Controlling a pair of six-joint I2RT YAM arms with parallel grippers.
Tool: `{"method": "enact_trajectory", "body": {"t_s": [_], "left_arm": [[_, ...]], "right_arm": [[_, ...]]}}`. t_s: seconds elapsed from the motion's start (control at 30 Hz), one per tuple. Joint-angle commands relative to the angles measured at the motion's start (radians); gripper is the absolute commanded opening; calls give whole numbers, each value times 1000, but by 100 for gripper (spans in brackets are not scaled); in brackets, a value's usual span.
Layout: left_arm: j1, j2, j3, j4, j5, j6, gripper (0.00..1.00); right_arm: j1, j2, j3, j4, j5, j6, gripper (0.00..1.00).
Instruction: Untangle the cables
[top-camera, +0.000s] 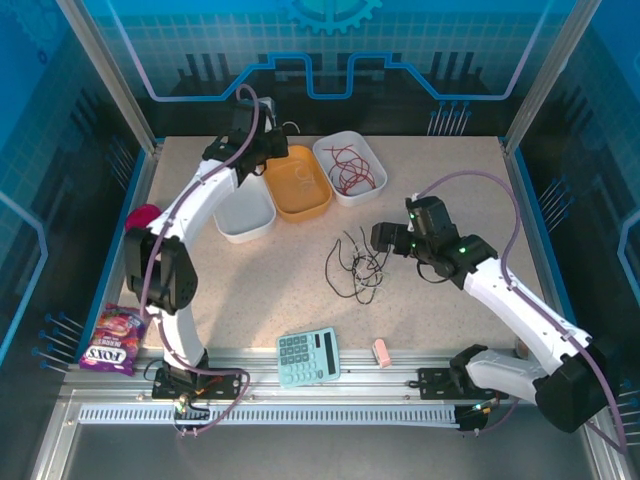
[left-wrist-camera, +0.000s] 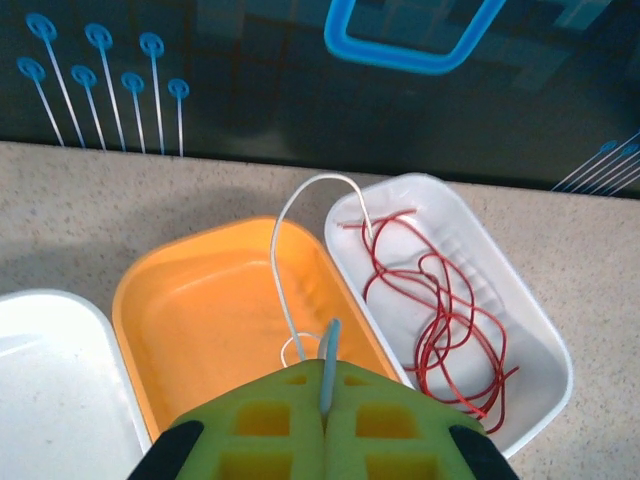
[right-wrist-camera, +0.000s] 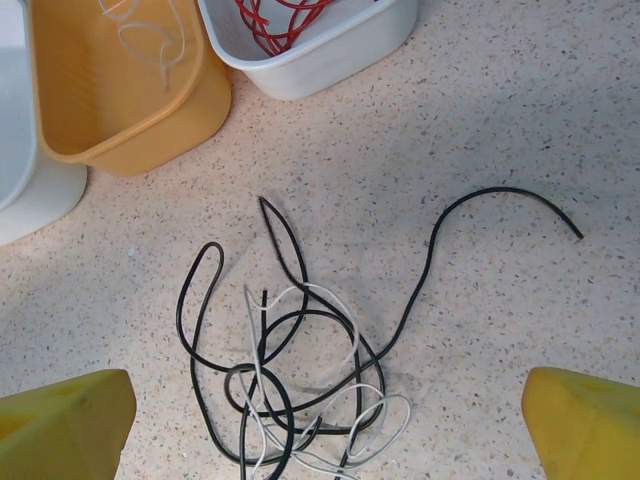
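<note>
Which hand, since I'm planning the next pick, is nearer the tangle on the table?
Right. The right hand hovers open right by the tangle; the left hand is far off over the orange tray, shut on a whitish cable.

Red cables (left-wrist-camera: 432, 300): lying loosely coiled inside a white tray (left-wrist-camera: 490, 250), thin strands looping over one another.
Whitish cable (left-wrist-camera: 276, 262): rising from the left gripper in a tall arch, its far end hanging free in the air. Its near part is being pinched between the closed pads of the left gripper (left-wrist-camera: 325, 388).
Tangled heap (right-wrist-camera: 300, 400): black and whitish strands lying knotted together on the table (right-wrist-camera: 470, 110), apart from the trays.
Long black strand (right-wrist-camera: 430, 260): trailing out of the heap in an S-curve, free end lying flat.
</note>
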Motion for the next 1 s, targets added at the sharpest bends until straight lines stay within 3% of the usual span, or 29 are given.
{"method": "enact_trajectory", "body": {"t_s": [0.0,0.33,0.43,0.5,0.67,0.8,0.97], "left_arm": [[1,61,61,-58,54,-31,0],[0,192,90,-149,47,-61,0],[-1,232,96,-155,72,-66,4],[-2,256,103,-163,92,-68,15],[-6,268,99,-161,113,-76,54],[-9,244,89,-159,125,-75,67],[-11,183,54,-127,127,-71,93]], "right_arm": [[-9,-29,-14,-31,18,4,100],[-9,-55,-4,-49,22,8,100],[-10,-52,-4,-48,22,9,100],[-10,-50,-5,-47,21,9,100],[-9,-50,-1,-49,21,9,100],[-9,-48,-4,-49,24,9,100],[-9,-42,-12,-39,28,14,100]]}}
